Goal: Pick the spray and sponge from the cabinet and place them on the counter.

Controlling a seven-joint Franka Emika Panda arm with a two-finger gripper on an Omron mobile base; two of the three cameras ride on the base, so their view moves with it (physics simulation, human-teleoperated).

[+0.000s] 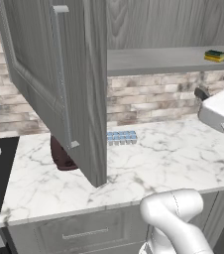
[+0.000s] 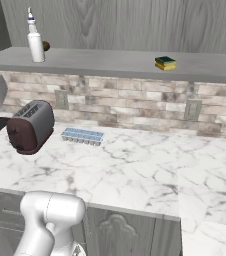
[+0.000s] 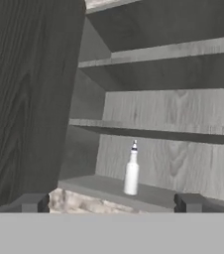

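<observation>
The cabinet (image 1: 59, 84) stood open, door swung out across the left of the left base view. The spray (image 2: 35, 41) sat upright at the upper left of the right base view, on the lowest inner shelf (image 2: 115, 62); in the hand view it was low and centre, near the shelf's front edge. The sponge (image 2: 165, 63) lay flat further right on the same shelf, well apart from the bottle. Neither had reached the counter (image 2: 135, 165) yet, which carried a toaster (image 2: 29, 126) and an ice-cube tray (image 2: 82, 135).

The gripper (image 3: 109, 202) had its jaws spread wide, holding nothing, short of the shelf and lined up roughly with the bottle.

The spray looked light, probably thin plastic, tall and narrow, so easy to tip. Best bet was a squeeze across the body below the neck, not the trigger head. The sponge would be soft and squashy; pinching its long sides seemed safest.
</observation>
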